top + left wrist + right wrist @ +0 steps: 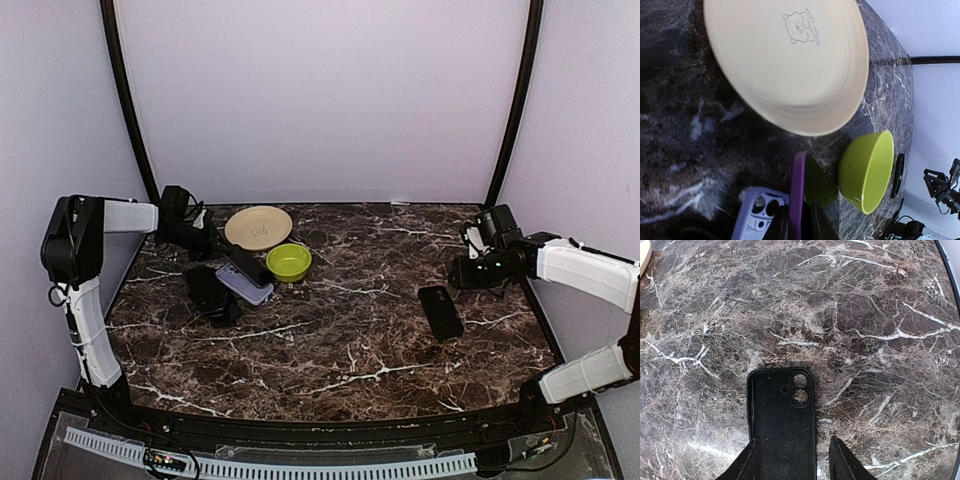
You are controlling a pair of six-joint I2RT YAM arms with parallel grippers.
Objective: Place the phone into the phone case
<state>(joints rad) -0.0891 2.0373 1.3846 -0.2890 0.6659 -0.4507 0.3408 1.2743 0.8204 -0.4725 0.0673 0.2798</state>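
Note:
The pale lavender phone case (245, 285) (756, 214) lies on the marble with its camera cutout up, just left of the green bowl. A phone (799, 187) with a purple edge and a glossy dark face is held up at a tilt above the case. My left gripper (796, 228) (214, 246) is shut on it, with dark fingers (777, 227) on both sides. Another black slab (440, 311) (782, 420) with two round camera openings lies flat at the right. My right gripper (795, 465) (464, 270) hovers open over its near end, touching nothing.
A cream plate (258, 227) (790, 60) sits at the back left, with a green bowl (288, 262) (867, 172) next to it. More black slabs (210, 296) lie left of the lavender case. Curved black poles rise at both back corners.

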